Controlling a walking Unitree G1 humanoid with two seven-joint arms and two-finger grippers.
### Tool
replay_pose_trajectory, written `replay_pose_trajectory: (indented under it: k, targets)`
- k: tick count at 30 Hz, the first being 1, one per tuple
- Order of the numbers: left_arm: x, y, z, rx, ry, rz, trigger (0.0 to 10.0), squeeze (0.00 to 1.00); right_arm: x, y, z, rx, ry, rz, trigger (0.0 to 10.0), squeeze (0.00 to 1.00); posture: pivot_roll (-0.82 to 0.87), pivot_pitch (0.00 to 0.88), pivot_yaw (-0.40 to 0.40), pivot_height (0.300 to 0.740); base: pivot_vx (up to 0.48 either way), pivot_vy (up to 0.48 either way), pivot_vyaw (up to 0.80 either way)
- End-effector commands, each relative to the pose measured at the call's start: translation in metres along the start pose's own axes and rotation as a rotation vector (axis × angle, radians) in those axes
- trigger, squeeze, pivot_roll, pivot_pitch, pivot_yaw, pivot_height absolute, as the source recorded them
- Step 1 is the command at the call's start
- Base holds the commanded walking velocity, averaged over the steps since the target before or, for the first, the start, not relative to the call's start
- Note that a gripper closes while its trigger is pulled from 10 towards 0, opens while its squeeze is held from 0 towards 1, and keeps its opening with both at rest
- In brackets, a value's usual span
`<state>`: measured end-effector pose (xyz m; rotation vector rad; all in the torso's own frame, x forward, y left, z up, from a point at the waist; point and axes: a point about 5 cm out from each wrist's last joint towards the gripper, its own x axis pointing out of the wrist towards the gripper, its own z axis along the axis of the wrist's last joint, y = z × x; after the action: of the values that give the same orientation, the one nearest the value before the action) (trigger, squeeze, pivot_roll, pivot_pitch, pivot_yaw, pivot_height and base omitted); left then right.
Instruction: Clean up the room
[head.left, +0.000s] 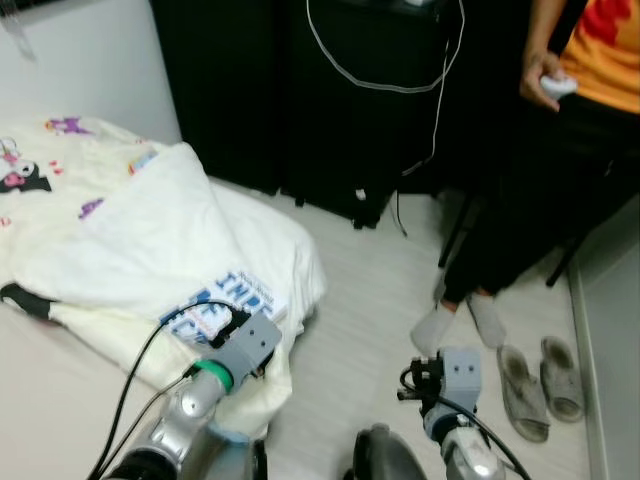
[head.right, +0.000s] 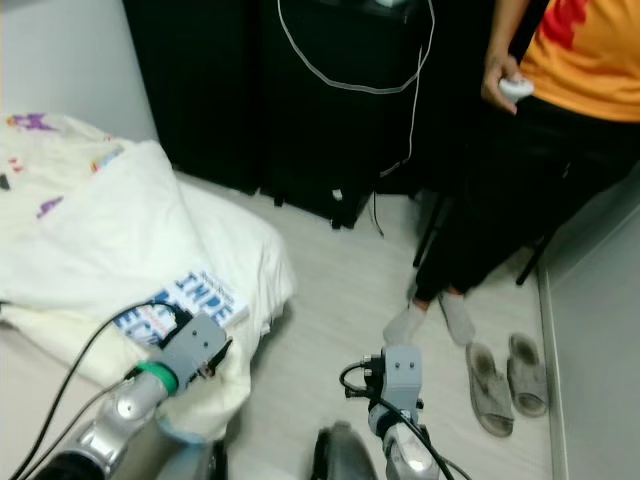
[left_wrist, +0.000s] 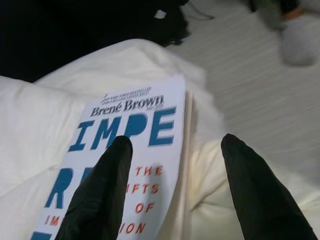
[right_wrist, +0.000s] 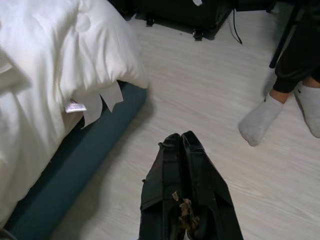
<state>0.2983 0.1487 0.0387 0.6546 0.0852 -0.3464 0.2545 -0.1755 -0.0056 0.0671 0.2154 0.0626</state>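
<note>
On the white duvet (head.left: 150, 235) at the bed's edge lay a paperback book (left_wrist: 125, 150) — the left gripper (left_wrist: 170, 195) hovered over it, jaws apart. Thin and light, probably bendable — best pinched at its edge. The right gripper (right_wrist: 182, 150) hung with jaws together.

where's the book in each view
left eye view: book on the white duvet, just ahead of the left hand.
right eye view: same book, left of centre.
left wrist view: cover under the open fingers.
right wrist view: not in it.
Shared landmark: the duvet.
</note>
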Motion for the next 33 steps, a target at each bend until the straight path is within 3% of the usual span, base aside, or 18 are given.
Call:
replay_pose_trajectory:
  k: [1, 6, 7, 10, 13, 15, 22, 25, 28, 33]
  targets:
    - [-0.001, -0.002, 0.001, 0.064, -0.025, 0.004, 10.0, 0.00, 0.000, -0.003, 0.003, 0.002, -0.016, -0.007, 10.0, 0.00, 0.02, 0.061, 0.000, 0.589, 0.000, 0.000, 0.00]
    - [-0.003, 0.000, 0.000, 0.123, -0.034, 0.012, 10.0, 0.00, 0.001, -0.004, 0.006, 0.000, -0.027, -0.010, 10.0, 0.00, 0.02, 0.061, 0.000, 0.569, 0.000, 0.000, 0.00]
    - [-0.004, 0.000, -0.002, 0.201, -0.037, 0.004, 10.0, 0.00, 0.002, -0.005, 0.006, -0.001, -0.029, -0.012, 10.0, 0.00, 0.02, 0.068, 0.005, 0.559, 0.000, 0.000, 0.00]
    - [-0.004, 0.000, -0.004, 0.223, -0.029, 0.007, 10.0, 0.00, 0.001, -0.005, 0.006, -0.006, -0.026, -0.014, 10.0, 0.00, 0.02, 0.068, 0.005, 0.554, 0.000, 0.000, 0.00]
    - [-0.004, 0.002, -0.007, 0.255, -0.002, 0.051, 10.0, 0.00, 0.001, -0.006, 0.005, -0.012, -0.021, -0.017, 10.0, 0.00, 0.02, 0.068, 0.005, 0.544, 0.000, 0.000, 0.00]
    - [-0.004, 0.010, -0.010, 0.289, 0.021, 0.138, 10.0, 0.00, 0.000, -0.006, 0.005, -0.010, -0.024, -0.018, 10.0, 0.00, 0.02, 0.070, 0.007, 0.540, 0.000, 0.000, 0.00]
    - [-0.004, 0.028, -0.013, 0.312, 0.042, 0.260, 10.0, 0.00, 0.002, -0.006, 0.010, -0.028, -0.045, -0.009, 10.0, 0.00, 0.02, 0.072, 0.007, 0.540, 0.000, 0.000, 0.00]
    - [-0.004, 0.034, -0.012, 0.294, 0.039, 0.283, 10.0, 0.00, 0.010, -0.013, 0.033, -0.084, -0.139, -0.016, 10.0, 0.00, 0.02, 0.072, 0.007, 0.540, 0.000, 0.000, 0.00]
    - [-0.003, 0.033, -0.010, 0.303, 0.031, 0.281, 10.0, 0.00, 0.013, -0.014, 0.041, -0.132, -0.162, -0.010, 10.0, 0.00, 0.02, 0.072, 0.007, 0.540, 0.000, 0.000, 0.00]
    - [-0.002, 0.034, -0.013, 0.393, 0.059, 0.320, 10.0, 0.00, 0.017, -0.008, 0.042, -0.164, -0.152, 0.026, 10.0, 0.00, 0.02, 0.073, 0.008, 0.540, 0.000, 0.000, 0.00]
